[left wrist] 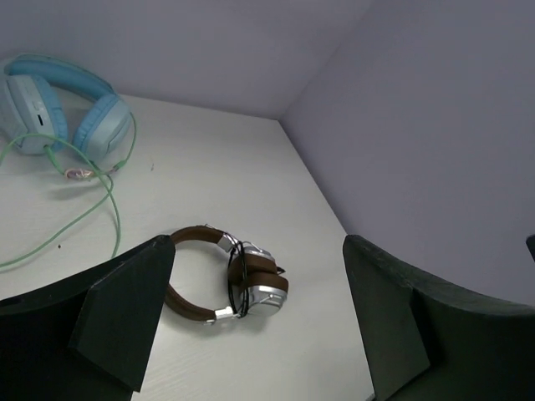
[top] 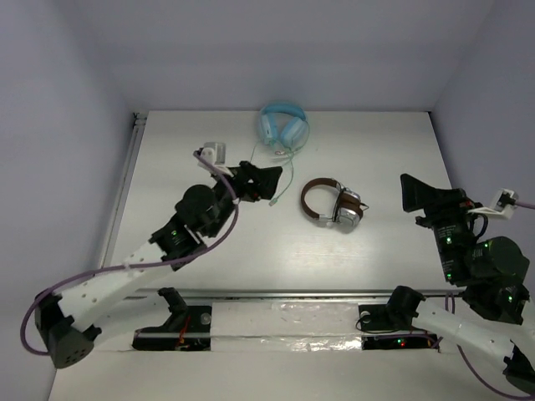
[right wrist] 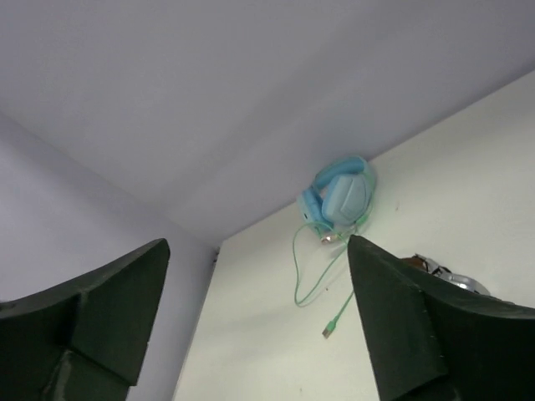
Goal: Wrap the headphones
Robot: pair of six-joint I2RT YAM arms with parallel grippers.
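Overhead and left-wrist views share brown headphones (top: 334, 203) (left wrist: 255, 280).

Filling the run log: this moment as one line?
left gripper: open, empty | right gripper: open, empty | headphones: lying on table, cable wound round earcups, untouched

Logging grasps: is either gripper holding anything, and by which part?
Nothing is held: the left gripper and right gripper are open, clear of the brown headphones.

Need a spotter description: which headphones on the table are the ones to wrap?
Start at the white table; two headsets lie on it. The headphones sit near its centre, well forward of the light blue pair by the back wall. Brown headband, silver earcups and thin dark cable, against the other's trailing pale green cable.
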